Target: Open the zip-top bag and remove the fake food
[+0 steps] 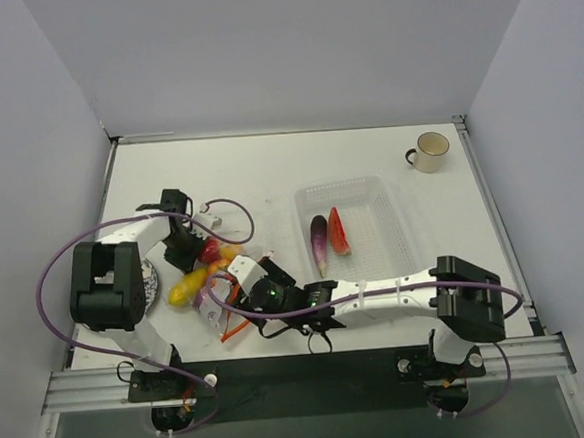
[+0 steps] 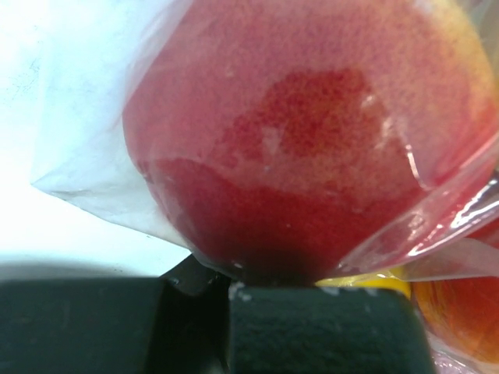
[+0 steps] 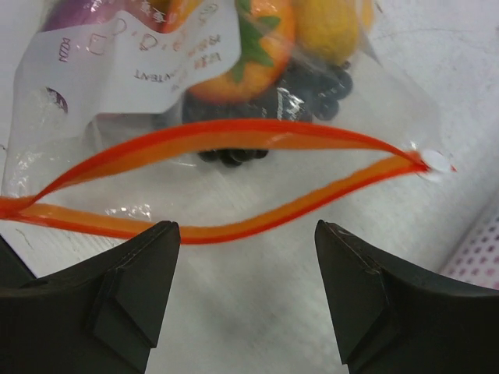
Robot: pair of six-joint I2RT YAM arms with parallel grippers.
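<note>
The zip-top bag [image 1: 219, 276] lies at the left front of the table, with yellow and red fake food inside. In the right wrist view its mouth gapes open, framed by the orange-red zip strip [image 3: 234, 139]. Behind the strip lie an orange fruit [image 3: 242, 54], dark grapes [image 3: 312, 89] and a yellow piece [image 3: 327, 27]. My right gripper [image 3: 245, 227] is open and empty just in front of the mouth; it also shows in the top view [image 1: 242, 288]. My left gripper [image 1: 184, 245] is shut on the bag's far end, against a red fruit [image 2: 312, 132]. A purple eggplant [image 1: 320, 240] and a red watermelon slice lie in the basket.
The white mesh basket [image 1: 371, 195] stands right of the bag; its edge shows in the right wrist view [image 3: 477, 261]. A cream mug [image 1: 430, 151] stands at the back right. A small patterned plate [image 1: 152, 284] lies under the left arm. Purple cables loop over both arms.
</note>
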